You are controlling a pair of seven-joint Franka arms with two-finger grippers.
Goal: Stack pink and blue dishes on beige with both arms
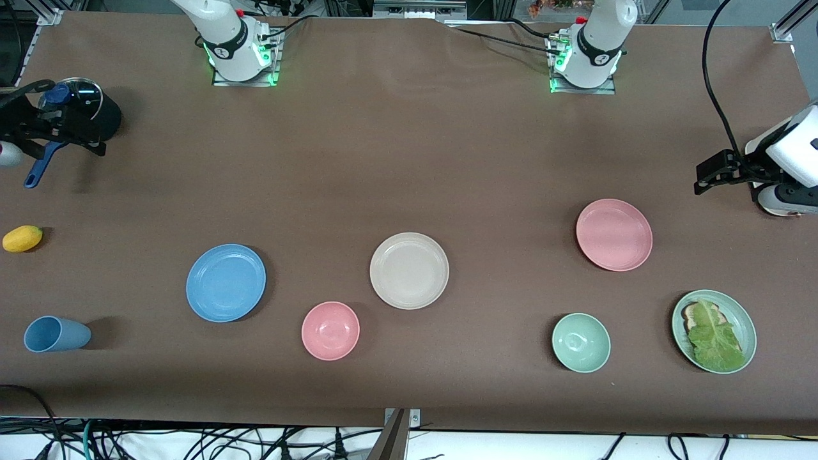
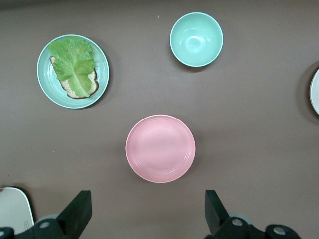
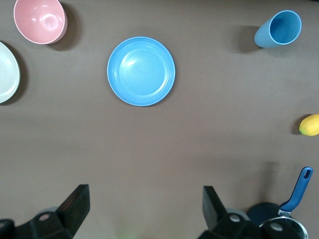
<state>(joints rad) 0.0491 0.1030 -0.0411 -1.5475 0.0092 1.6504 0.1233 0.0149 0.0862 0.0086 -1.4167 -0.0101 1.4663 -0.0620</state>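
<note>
The pink plate (image 1: 613, 234) (image 2: 160, 148) lies flat toward the left arm's end of the table. The light blue plate (image 1: 225, 282) (image 3: 141, 70) lies toward the right arm's end. Between them sits the cream-beige plate (image 1: 409, 270), bare, showing only as a rim in the wrist views (image 2: 315, 92) (image 3: 5, 72). My left gripper (image 1: 710, 176) (image 2: 147, 199) hangs open over bare table at the left arm's end, apart from the pink plate. My right gripper (image 1: 38, 121) (image 3: 145, 199) hangs open over bare table at the right arm's end, apart from the blue plate. Neither holds anything.
A pink bowl (image 1: 330, 330) and a pale green bowl (image 1: 581, 342) sit nearer the front camera than the plates. A green plate with lettuce (image 1: 714, 330), a lying blue cup (image 1: 56, 333), a yellow fruit (image 1: 22, 238) and a lidded pot with a blue handle (image 1: 83, 108) stand toward the table's ends.
</note>
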